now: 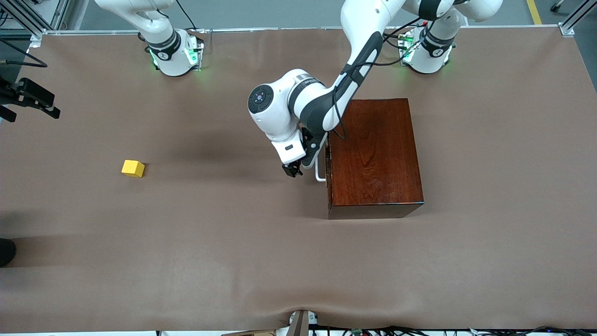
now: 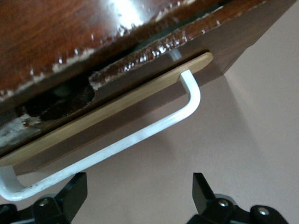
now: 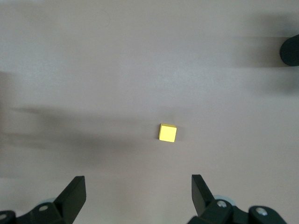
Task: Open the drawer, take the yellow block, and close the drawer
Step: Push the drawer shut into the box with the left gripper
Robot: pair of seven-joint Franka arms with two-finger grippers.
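no readable text, labels, brands, numbers or signs anywhere

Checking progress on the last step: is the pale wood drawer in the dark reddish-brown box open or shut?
Shut: the pale wood drawer front sits flush in the dark reddish-brown box, only its white bar handle protruding.

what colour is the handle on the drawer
White: the U-shaped bar handle on the pale wood drawer front shows best in the left wrist view.
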